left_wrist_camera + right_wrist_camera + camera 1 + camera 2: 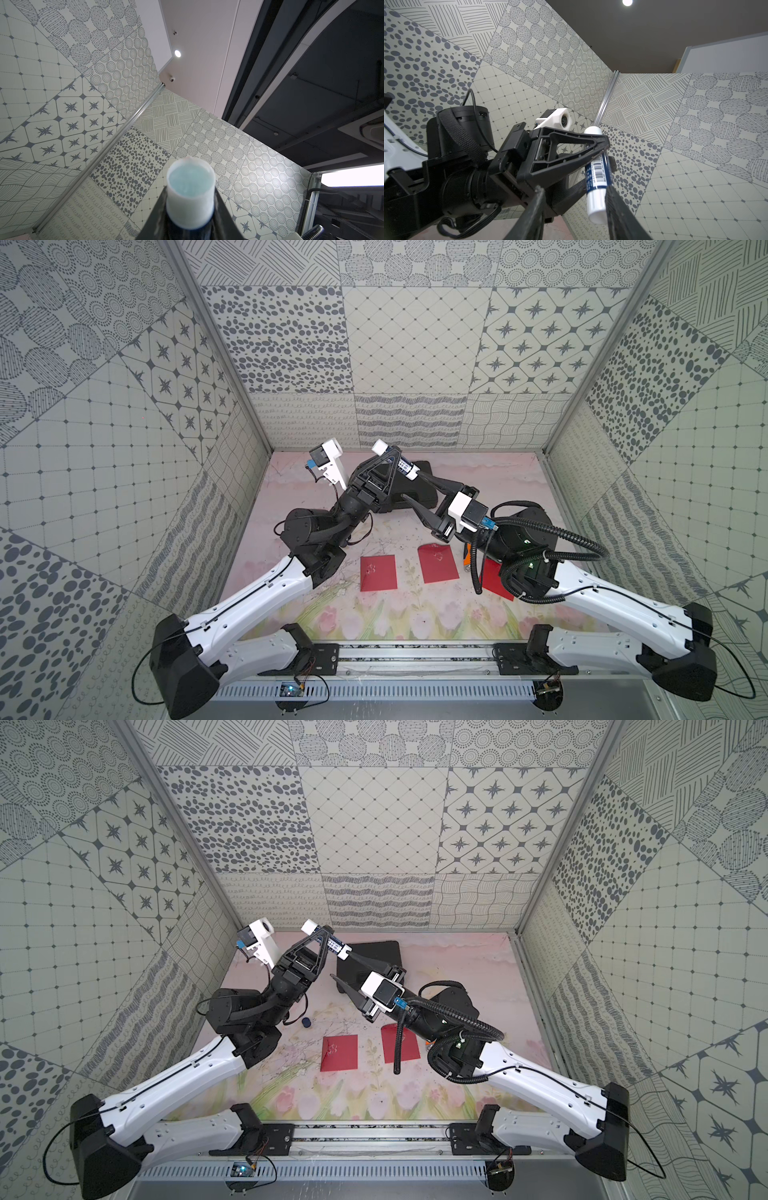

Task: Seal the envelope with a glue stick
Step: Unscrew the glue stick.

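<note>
The glue stick (pixel 400 464) is held up in the air, tilted, with my left gripper (pixel 390 452) shut on its blue-and-white label. Its uncapped end (pixel 190 187) shows pale blue glue in the left wrist view. My right gripper (pixel 574 193) is open around the stick's white base (pixel 596 205). One finger (pixel 614 205) lies against the base; the other stands apart. Three red envelopes lie flat on the mat, a left one (pixel 378 572), a middle one (pixel 438 564) and one half under the right arm (pixel 496 578).
A small navy cap (pixel 306 1022) lies on the floral mat (pixel 415 614) beside the left arm. An orange-handled wrench (pixel 467 558) sits between the middle and right envelopes. A black flat case (pixel 374 957) lies at the back. Patterned walls close in three sides.
</note>
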You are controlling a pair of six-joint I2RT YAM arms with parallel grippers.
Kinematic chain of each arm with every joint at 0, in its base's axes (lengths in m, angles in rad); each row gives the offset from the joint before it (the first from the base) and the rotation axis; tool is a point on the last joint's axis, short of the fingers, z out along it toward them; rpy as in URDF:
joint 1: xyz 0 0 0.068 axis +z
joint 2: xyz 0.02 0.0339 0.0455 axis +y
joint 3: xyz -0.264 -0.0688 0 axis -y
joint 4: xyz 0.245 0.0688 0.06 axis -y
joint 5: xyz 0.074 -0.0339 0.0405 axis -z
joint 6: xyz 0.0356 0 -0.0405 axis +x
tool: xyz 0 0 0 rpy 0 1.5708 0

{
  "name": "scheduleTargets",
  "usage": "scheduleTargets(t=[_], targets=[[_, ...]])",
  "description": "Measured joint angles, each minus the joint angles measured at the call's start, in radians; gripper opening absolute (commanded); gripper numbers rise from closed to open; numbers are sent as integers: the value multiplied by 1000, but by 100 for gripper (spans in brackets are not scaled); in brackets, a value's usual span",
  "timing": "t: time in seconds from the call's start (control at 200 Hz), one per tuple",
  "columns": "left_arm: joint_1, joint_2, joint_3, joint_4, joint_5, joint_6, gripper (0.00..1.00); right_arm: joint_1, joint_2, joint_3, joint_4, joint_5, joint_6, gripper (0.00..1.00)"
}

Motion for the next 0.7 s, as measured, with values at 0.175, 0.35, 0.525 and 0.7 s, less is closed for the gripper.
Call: scheduleTargets(t=[0.175,0.35,0.525,0.7], targets=[[0,1,3,13,-10,-13,0,0,10,16,0,59,-13,45],[0,2,11,21,-14,-25,0,0,39,37,-12,92,-29,37],[0,8,16,28,-17,-31,0,0,48,55,-15,101,-37,33],[0,13,16,36,-18,-35,0,0,48,61,-16,100,-39,29]])
